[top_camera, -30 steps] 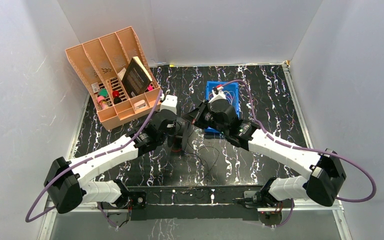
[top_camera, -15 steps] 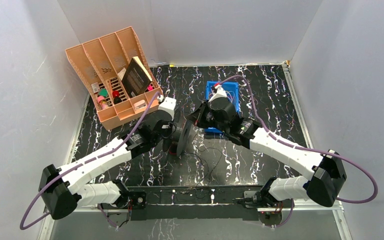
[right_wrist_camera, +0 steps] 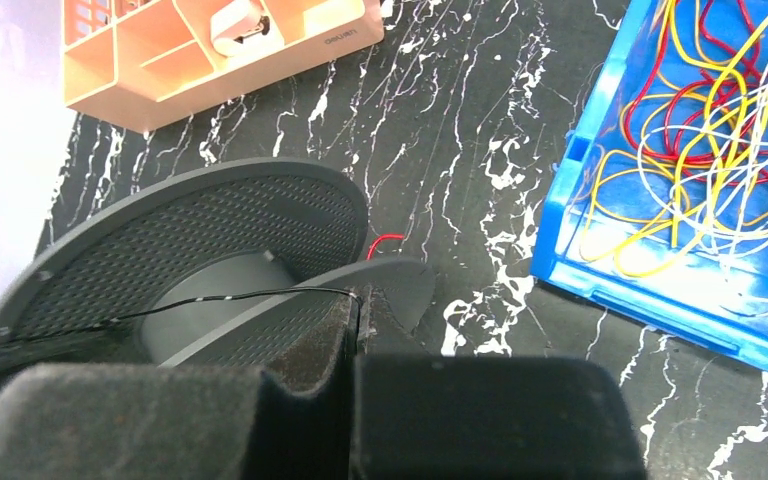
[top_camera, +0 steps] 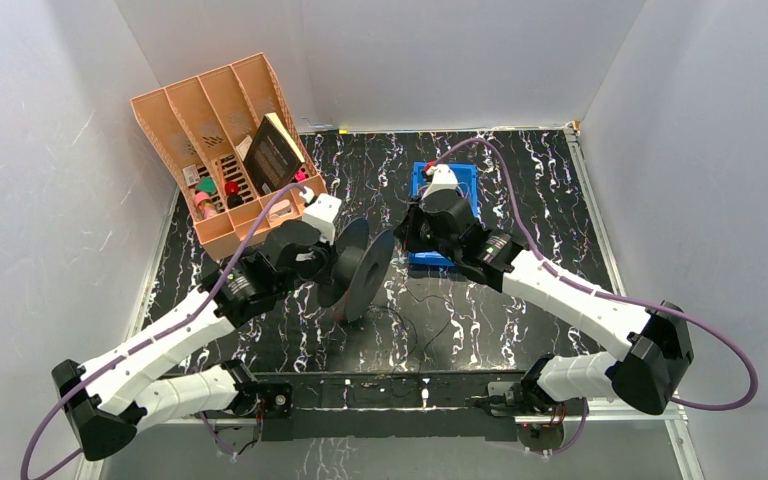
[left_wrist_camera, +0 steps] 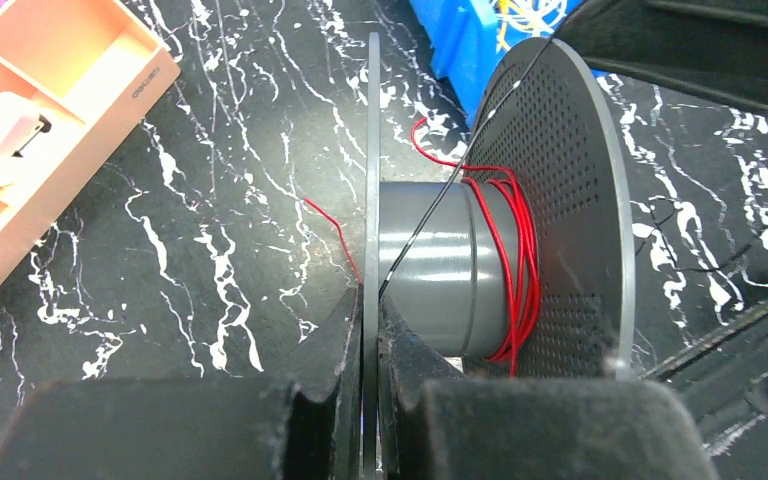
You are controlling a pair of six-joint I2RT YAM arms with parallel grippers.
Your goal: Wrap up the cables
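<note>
Grey plastic makes up the spool [top_camera: 360, 265], which hangs over the middle of the bench [top_camera: 540, 190], tipped so its axle lies roughly level. The left end effector [left_wrist_camera: 370, 300] is clamped narrow on the thin rim of one disc. That hold probably leaves the core and the other, perforated disc free for winding.

Red wire [left_wrist_camera: 515, 260] already sits in several turns on the core against the perforated disc, with its loose end sticking out past the held disc. A dark wire [left_wrist_camera: 443, 200] crosses the core at a slant and runs over the disc's edge to the right end effector [right_wrist_camera: 358, 300]. That end effector is closed tight, pinching the wire at its tips just beside the spool. Held taut like this, the wire looks ready to be laid round the core as one arm works against the other. I judge the wrapping begun but far from done.

More dark wire lies loose on the bench towards the near edge. Behind the right arm, near the middle of the far edge, a blue bin [right_wrist_camera: 588, 170] holds a tangle of yellow, red and white wires [right_wrist_camera: 720, 150]. An orange organiser [top_camera: 235, 238] with a black book [top_camera: 273, 152] fills the far left corner, near the left wrist. The two arms crowd each other at the spool, so there is little room to swing.
</note>
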